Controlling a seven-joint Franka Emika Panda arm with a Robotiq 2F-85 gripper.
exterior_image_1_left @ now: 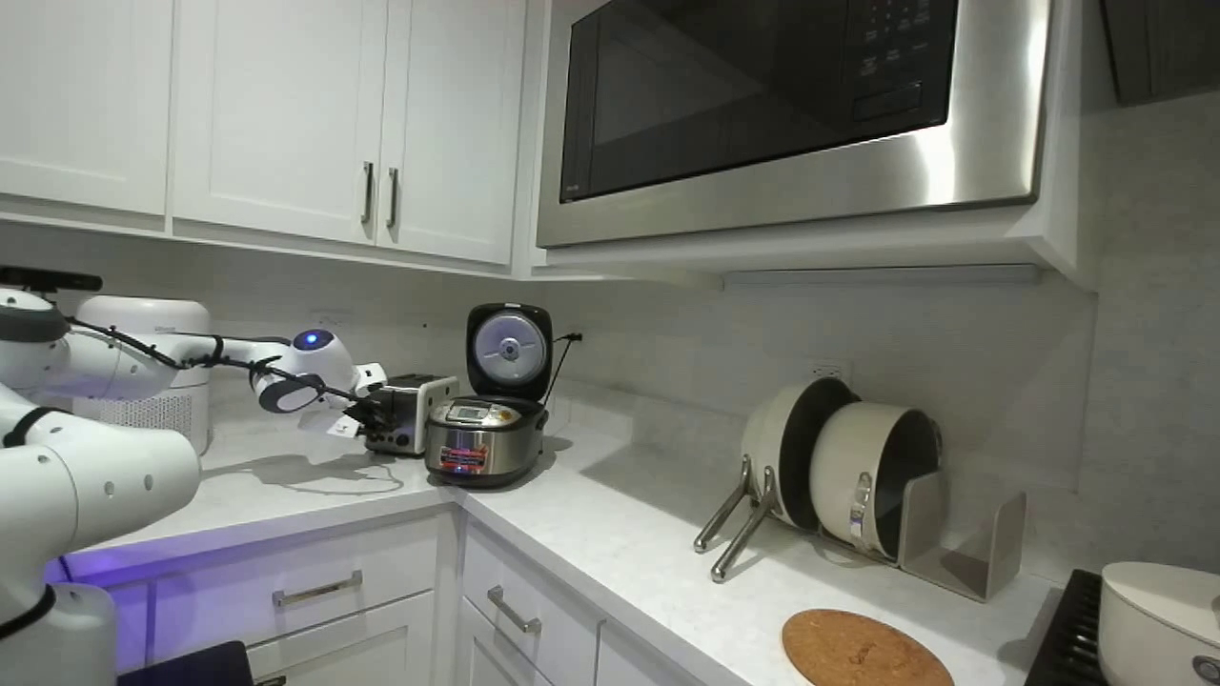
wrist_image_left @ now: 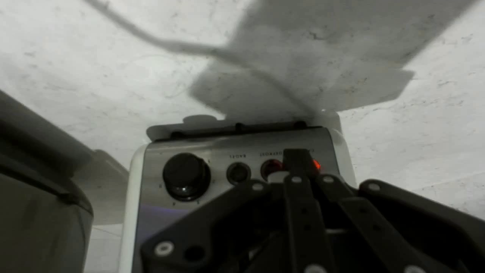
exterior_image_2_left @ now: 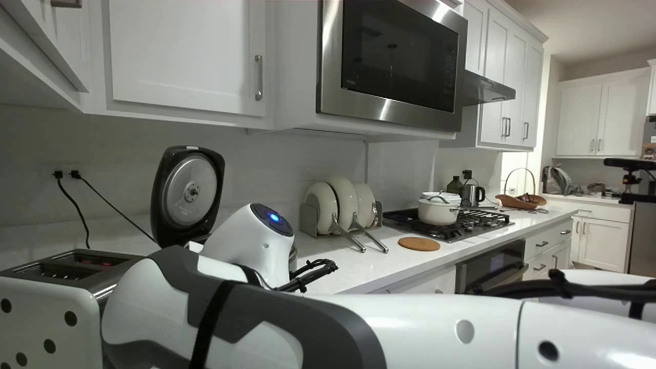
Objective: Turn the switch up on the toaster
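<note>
The small boxy silver-metal toaster with cream side panels (wrist_image_left: 218, 189) stands on the white speckled bench (exterior_image_1_left: 610, 514). Just beside the toaster is the round steel rice cooker (exterior_image_1_left: 481, 448), its black lid (exterior_image_1_left: 510, 351) raised. In the wrist view the black jointed fingers (wrist_image_left: 297, 163) are closed together before the toaster's control panel (wrist_image_left: 219, 149), partly covering a glowing orange-red light (wrist_image_left: 316, 164); whether they touch the panel cannot be told. A round black knob (wrist_image_left: 185, 176) on the toaster lies apart from their tips. Well apart from the toaster, cream round pans (exterior_image_1_left: 848, 476) stand in a beige rack (exterior_image_1_left: 920, 529).
</note>
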